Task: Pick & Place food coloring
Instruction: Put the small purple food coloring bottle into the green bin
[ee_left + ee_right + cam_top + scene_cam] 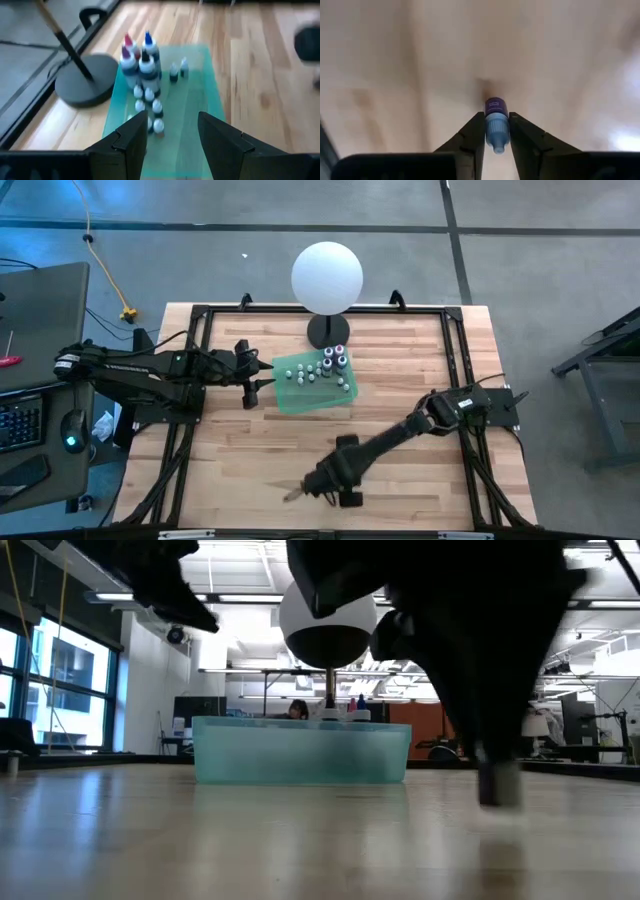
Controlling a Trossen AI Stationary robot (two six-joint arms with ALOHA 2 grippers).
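Several tiny food coloring bottles point(318, 372) stand upright in a shallow green tray point(300, 400) in front of the white globe lamp point(327, 276); the left wrist view shows them point(147, 95) with white tops. My left gripper point(258, 387) point(172, 125) hovers open at the tray's left edge, touching nothing. My right gripper point(292, 493) point(496, 117) is low over the wood near the table's near edge, shut on one small bottle point(495, 125). In the low view the right arm point(480, 660) fills the right side. My right gripper pinches one food coloring bottle between its two fingers point(472, 132), gripping its pale blue part point(497, 136). The purple end point(494, 105) sticks out past the fingertips toward the wood. The fingers point almost straight down. Whether the bottle touches the table, I cannot tell.
The lamp's black round base point(328, 332) stands just behind the tray. A black frame point(200, 315) borders the table on its left, far and right sides. Bare wood point(420, 480) lies around the right gripper. A desk with a keyboard and mouse point(70, 425) sits off the left.
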